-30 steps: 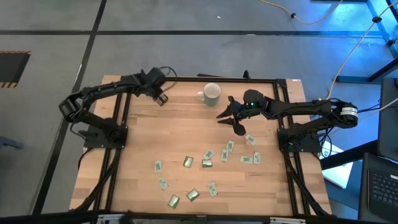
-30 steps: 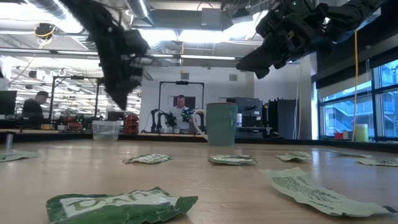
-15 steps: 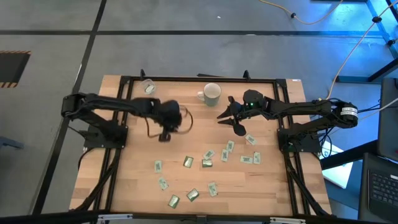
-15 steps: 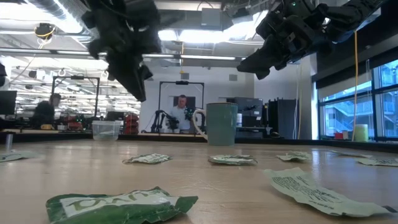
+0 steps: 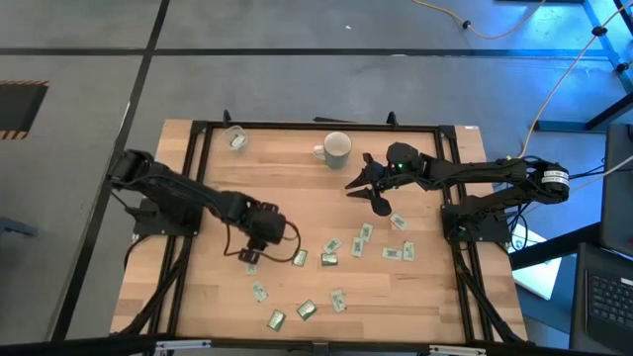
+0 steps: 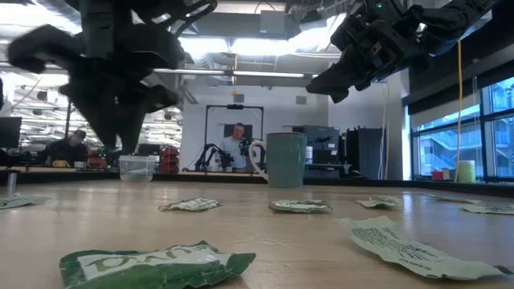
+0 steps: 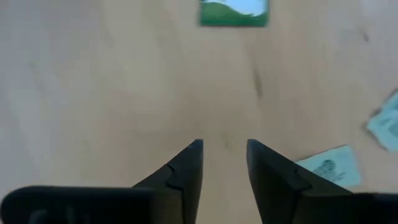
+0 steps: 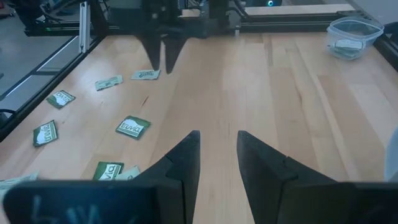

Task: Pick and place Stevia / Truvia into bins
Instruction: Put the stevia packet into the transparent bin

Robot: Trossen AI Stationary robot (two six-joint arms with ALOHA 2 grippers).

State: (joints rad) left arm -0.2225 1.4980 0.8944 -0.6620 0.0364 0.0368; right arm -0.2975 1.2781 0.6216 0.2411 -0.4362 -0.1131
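High view first, from my remote seat: at the far left of the table the clear plastic cup sits near the back corner, with at least one sachet inside as the right wrist view shows it. My left gripper hangs low over the boards well forward of that cup, just beside a sachet. Its fingers stand parted and empty — the left wrist view shows only bare wood between them, a green sachet ahead and a paler one off to one side.

Risk here, as I judge it: these packets lie flat, so a descent slightly off line would pinch wood or shove the sachet away. Two lie near each other, and I could catch both.

Further right, loose sachets scatter across the front half of the table. The mug stands at the back centre. My right gripper waits raised beside it, jaws spread and holding nothing — a careless swing from there could clip the mug.
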